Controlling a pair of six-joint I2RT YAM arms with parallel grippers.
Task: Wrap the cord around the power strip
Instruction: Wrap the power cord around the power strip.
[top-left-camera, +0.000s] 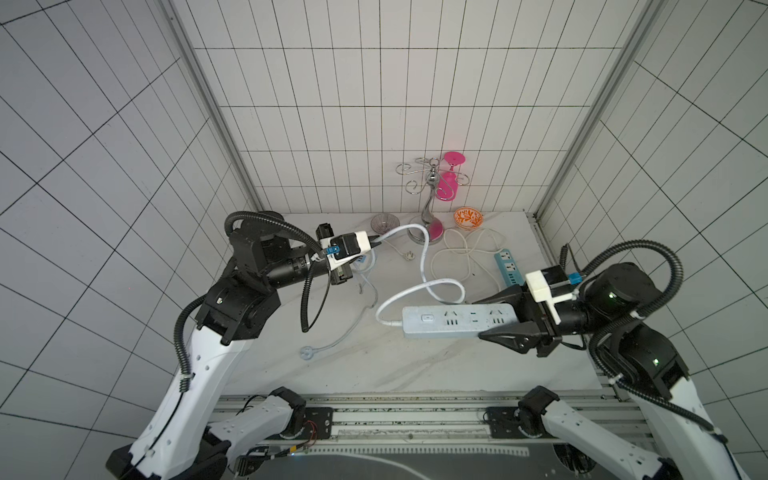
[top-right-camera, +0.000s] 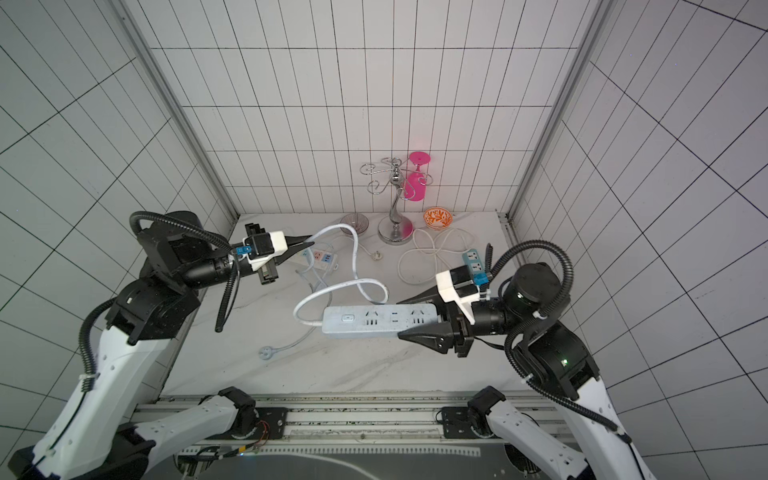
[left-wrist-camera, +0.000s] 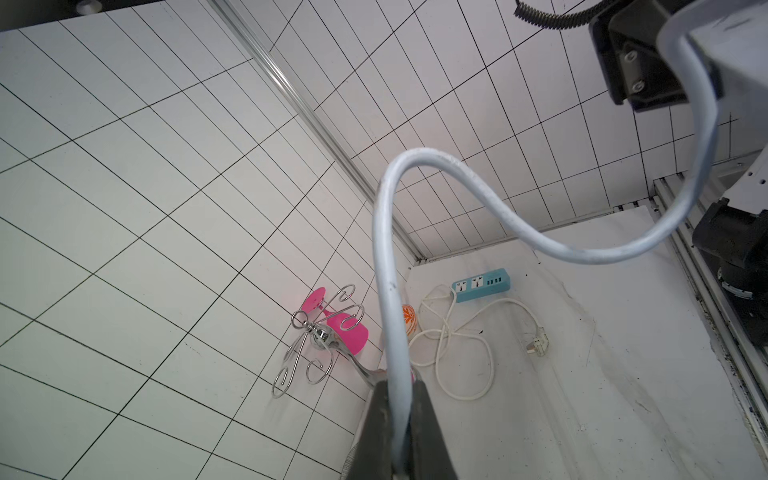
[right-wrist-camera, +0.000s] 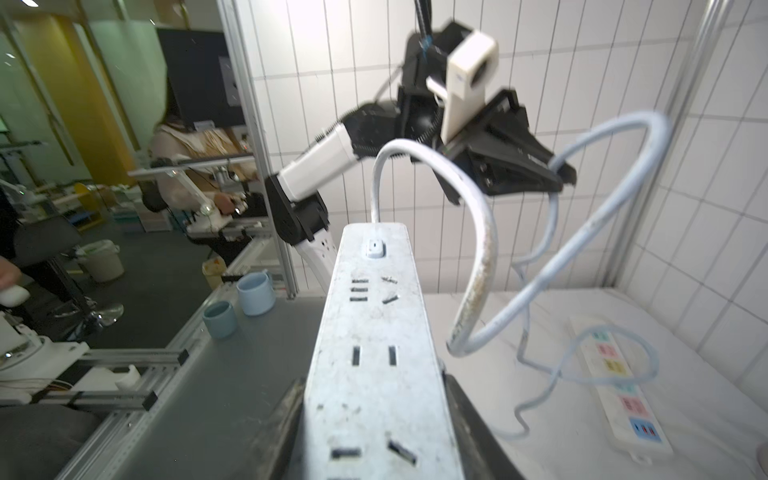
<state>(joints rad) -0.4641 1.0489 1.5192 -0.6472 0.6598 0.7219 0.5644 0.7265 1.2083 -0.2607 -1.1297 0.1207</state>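
Near one white strip (right-wrist-camera: 623, 390) and one blue strip (top-left-camera: 508, 266), left hand (top-right-camera: 308, 241) pinches the cord (top-left-camera: 424, 257), right hand (top-left-camera: 478, 318) clamps the power strip (top-left-camera: 440, 322).

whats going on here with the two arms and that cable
The right gripper is shut on one end of the pale blue power strip, holding it roughly level. The left gripper is shut on its cord, held up off the table toward the back. The cord hangs in loose loops between them; no turn lies around the strip yet.
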